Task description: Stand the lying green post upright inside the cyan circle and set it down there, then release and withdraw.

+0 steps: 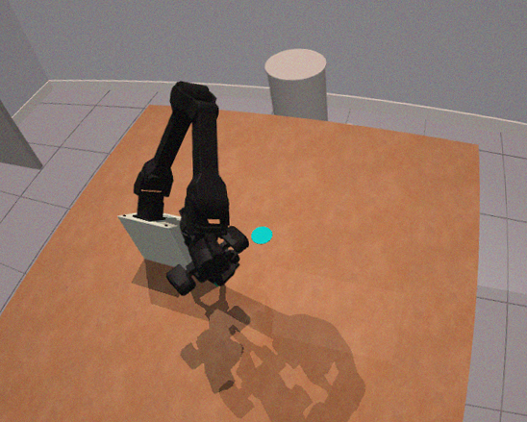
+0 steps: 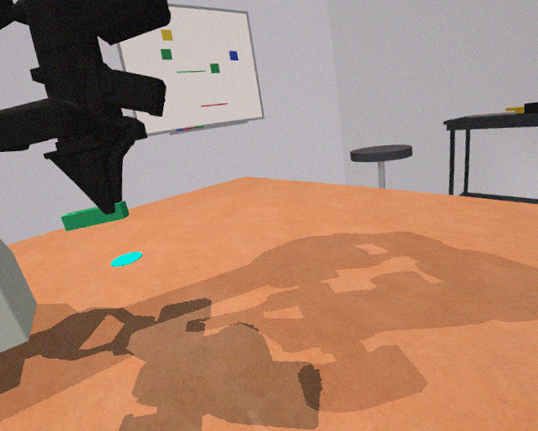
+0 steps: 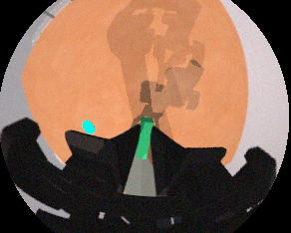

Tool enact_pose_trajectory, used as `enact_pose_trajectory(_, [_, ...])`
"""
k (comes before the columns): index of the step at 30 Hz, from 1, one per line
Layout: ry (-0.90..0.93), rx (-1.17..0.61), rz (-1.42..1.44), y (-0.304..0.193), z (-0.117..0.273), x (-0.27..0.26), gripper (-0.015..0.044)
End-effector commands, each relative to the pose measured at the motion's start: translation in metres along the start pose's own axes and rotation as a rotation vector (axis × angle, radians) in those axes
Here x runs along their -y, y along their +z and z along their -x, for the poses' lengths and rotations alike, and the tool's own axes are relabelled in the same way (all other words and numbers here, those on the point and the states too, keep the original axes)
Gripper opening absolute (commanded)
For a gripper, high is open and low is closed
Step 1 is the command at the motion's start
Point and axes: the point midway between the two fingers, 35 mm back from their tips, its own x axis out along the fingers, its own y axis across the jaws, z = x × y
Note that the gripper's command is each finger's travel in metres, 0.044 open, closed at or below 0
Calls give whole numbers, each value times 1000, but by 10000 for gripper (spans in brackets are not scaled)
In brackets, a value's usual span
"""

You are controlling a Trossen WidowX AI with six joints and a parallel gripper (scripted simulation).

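The green post (image 2: 87,218) (image 3: 145,142) is held off the table, lying nearly level. None of it shows under the gripper in the top view. My gripper (image 2: 109,210) (image 3: 145,127) is shut on the post near one end, and the longer part sticks out toward the arm's base. The cyan circle (image 1: 262,235) (image 2: 127,258) (image 3: 89,126) lies flat on the table with nothing on it. In the top view it is right of the gripper; in the wrist view it is left of the fingers.
The orange table top (image 1: 368,230) (image 2: 429,249) (image 3: 75,75) carries the arm's broad shadow. The pale grey base block (image 1: 156,241) (image 2: 3,289) (image 3: 141,182) stands close behind the gripper. A pale cylinder (image 1: 299,94) stands beyond the table's far edge.
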Motion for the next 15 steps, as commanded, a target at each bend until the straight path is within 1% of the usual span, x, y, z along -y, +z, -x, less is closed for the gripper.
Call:
enact_pose_trajectory(1, [0,6,2,-1,4,-14,23])
enact_pose_trajectory(15, [-6,14,20,-8,10,-57,23])
